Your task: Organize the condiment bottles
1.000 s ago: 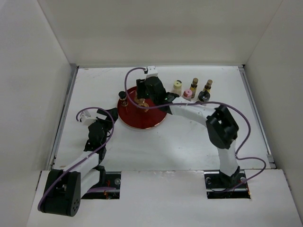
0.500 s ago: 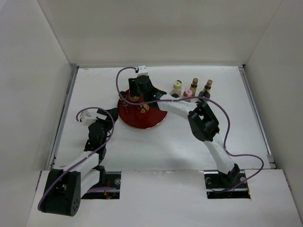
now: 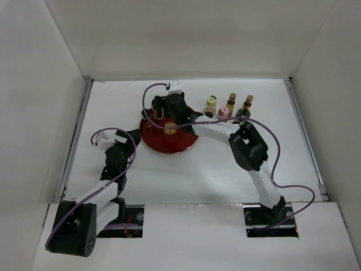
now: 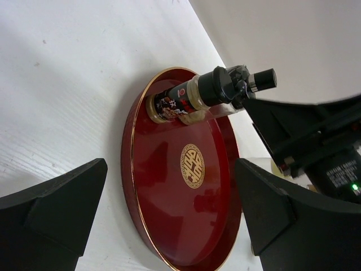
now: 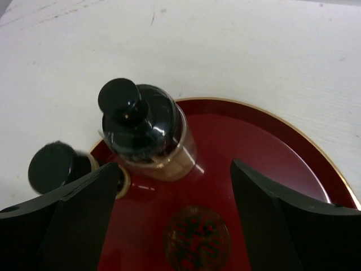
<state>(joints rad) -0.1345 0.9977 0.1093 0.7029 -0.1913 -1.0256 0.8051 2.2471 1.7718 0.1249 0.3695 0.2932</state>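
Two dark condiment bottles stand upright at the far rim of the round red tray (image 3: pixel 176 144). The clear-shouldered one with a black knob cap (image 5: pixel 144 131) is just past my right gripper (image 5: pixel 174 166), which is open and touches nothing. A second black-capped bottle (image 5: pixel 53 167) stands beside it, partly behind the left finger. In the left wrist view the labelled bottle (image 4: pixel 180 100) and the other's cap (image 4: pixel 263 80) show on the tray (image 4: pixel 169 197). Left of the tray, my left gripper (image 4: pixel 170 165) rests low and open. Several more bottles (image 3: pixel 211 104) stand on the table to the right.
The group right of the tray holds a cream-capped jar, a pink-capped one (image 3: pixel 223 112), two amber bottles with gold caps (image 3: pixel 231 101) and a dark one (image 3: pixel 243 114). White walls close the table at back and both sides. Purple cables loop over both arms.
My right gripper carried a bottle leftwards over the tray's back rim, then opened and drew back a little, leaving the bottle standing. The left arm stayed still.
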